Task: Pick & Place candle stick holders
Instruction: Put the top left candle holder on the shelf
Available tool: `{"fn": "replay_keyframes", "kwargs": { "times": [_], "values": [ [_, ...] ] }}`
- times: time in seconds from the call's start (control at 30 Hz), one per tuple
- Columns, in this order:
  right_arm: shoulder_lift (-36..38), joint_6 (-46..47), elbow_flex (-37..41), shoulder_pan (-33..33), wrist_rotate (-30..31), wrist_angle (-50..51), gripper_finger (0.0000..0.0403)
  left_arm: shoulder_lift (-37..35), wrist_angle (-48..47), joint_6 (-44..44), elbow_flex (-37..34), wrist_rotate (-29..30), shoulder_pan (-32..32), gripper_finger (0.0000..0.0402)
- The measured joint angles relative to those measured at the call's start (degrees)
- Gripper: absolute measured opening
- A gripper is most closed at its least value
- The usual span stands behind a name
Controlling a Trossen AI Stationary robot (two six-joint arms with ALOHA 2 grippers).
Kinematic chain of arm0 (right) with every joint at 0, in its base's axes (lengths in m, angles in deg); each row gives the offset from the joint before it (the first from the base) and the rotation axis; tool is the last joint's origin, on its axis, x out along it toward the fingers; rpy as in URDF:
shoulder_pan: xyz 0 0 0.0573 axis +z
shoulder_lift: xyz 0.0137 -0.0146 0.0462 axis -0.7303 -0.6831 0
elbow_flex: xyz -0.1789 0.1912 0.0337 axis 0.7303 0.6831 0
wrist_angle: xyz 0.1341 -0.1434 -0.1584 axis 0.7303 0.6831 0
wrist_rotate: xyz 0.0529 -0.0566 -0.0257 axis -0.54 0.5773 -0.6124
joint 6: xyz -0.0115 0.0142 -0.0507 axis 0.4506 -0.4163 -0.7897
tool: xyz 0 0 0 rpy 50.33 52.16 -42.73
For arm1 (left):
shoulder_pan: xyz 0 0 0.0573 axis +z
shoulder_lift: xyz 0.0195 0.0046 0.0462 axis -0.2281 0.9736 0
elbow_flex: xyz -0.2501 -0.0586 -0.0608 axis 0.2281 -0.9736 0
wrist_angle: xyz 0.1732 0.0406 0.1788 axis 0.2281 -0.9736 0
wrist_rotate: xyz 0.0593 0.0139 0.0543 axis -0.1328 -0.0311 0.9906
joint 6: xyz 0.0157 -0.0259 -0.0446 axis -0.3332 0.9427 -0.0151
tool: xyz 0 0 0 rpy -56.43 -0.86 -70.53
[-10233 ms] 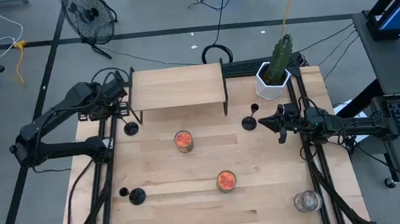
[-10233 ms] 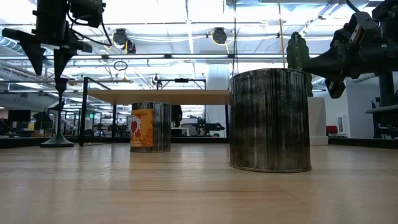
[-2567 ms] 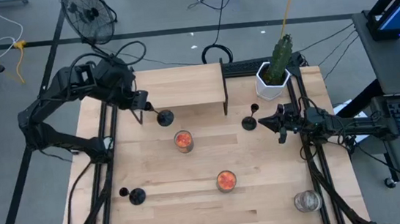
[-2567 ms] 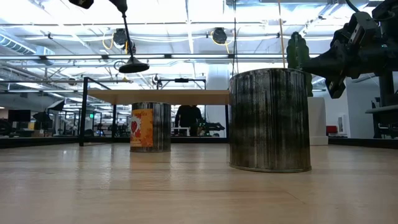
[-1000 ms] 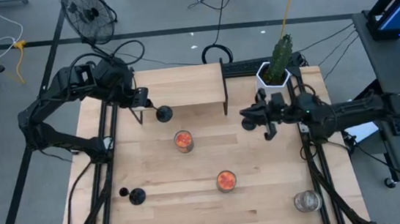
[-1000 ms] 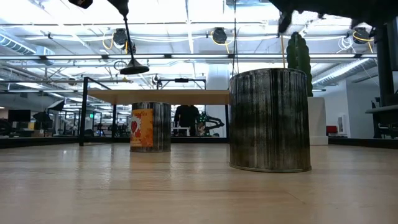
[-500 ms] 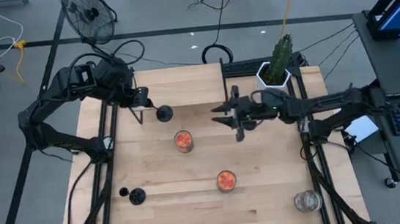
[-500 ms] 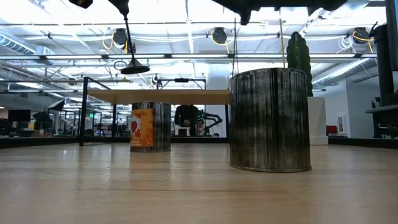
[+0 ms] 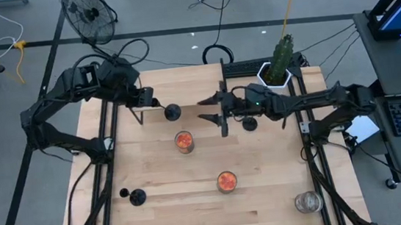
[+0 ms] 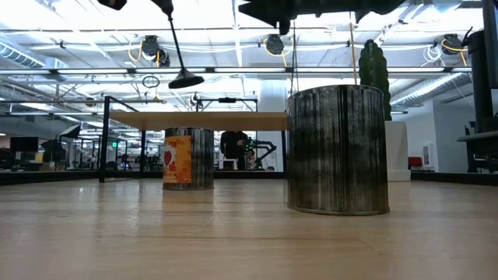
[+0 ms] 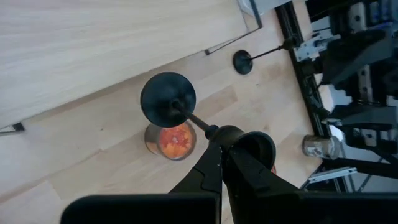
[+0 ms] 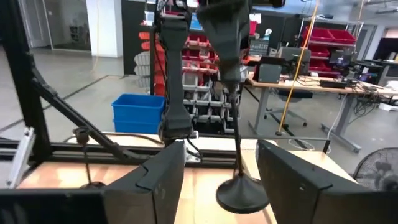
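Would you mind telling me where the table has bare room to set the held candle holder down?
Bare wood lies along the near edge between the black candle holder and the clear jar, and along the left edge. It is crowded mid-table, where the left end effector holds a candle holder facing the open right end effector above the orange jar.

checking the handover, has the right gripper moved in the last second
Yes. The right gripper has swung left from beside the cactus pot, toward the candle stick holder.

Robotics lab: red parts bins, workbenches, floor fan.
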Motion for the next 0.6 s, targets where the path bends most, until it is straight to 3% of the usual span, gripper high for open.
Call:
{"fn": "replay_keyframes", "kwargs": {
  "times": [0.6],
  "values": [
    [-10.6,-7.2,-16.2,-0.9,0.0,6.0,0.0258,1.2,4.9,-1.1,0.0,0.0,-0.1,0.0003]
  ]
}}
